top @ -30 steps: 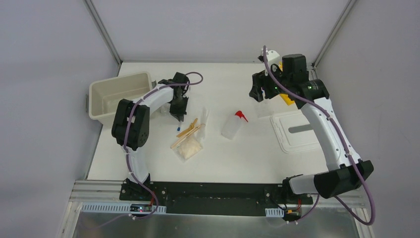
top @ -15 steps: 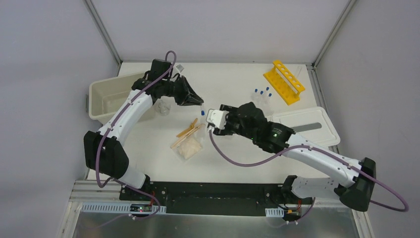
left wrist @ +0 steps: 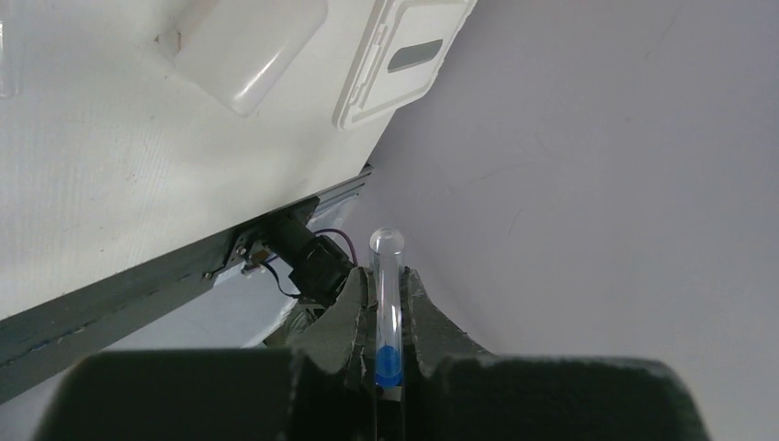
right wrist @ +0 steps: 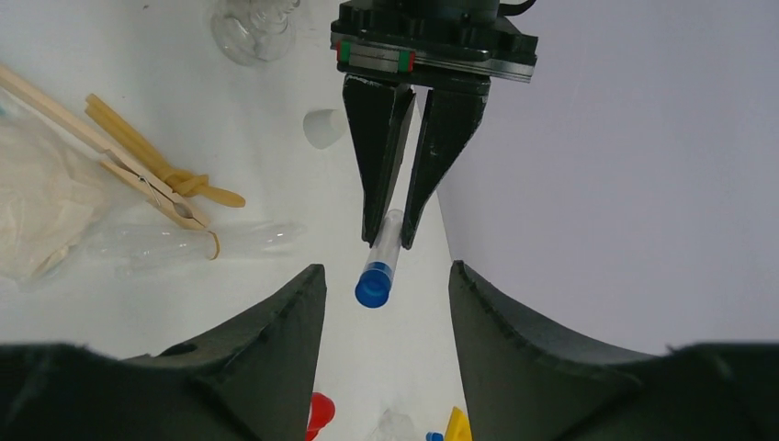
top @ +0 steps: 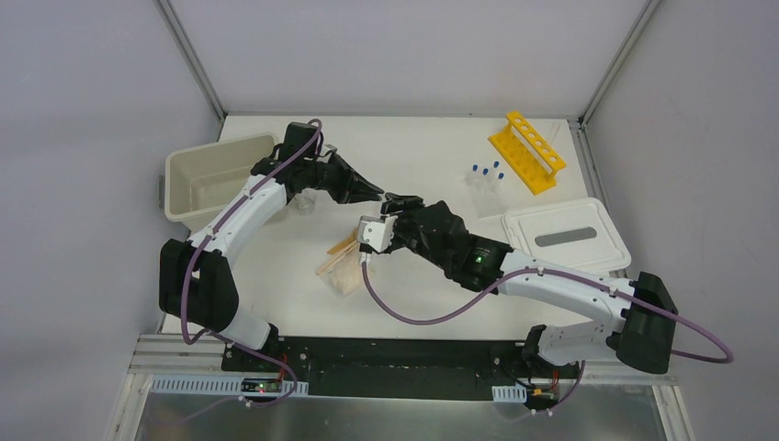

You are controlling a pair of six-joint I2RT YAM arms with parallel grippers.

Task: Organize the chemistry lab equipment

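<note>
My left gripper [top: 372, 191] is shut on a clear blue-capped tube [right wrist: 380, 259] and holds it above the table centre, cap end [right wrist: 372, 288] pointing at my right gripper. The tube also shows between the left fingers in the left wrist view [left wrist: 386, 303]. My right gripper [right wrist: 386, 268] is open, its jaws on either side of the cap without touching it; in the top view it [top: 397, 204] faces the left gripper. Wooden sticks [top: 347, 246] and the beige packet [top: 351, 276] lie below them. The beaker [top: 303, 197] stands by the left arm. The squeeze bottle's red nozzle [right wrist: 319, 413] peeks out.
The yellow rack [top: 526, 152] stands at the back right, with several blue-capped tubes [top: 485, 175] lying flat beside it. The white lid [top: 565, 236] lies at the right. The cream bin [top: 207, 175] sits at the back left. A clear plastic sleeve [right wrist: 184, 241] lies by the sticks.
My right arm swung from the rack at the back right to the centre and closed in on the tube. My left gripper lifted the tube off the table and turned right.
</note>
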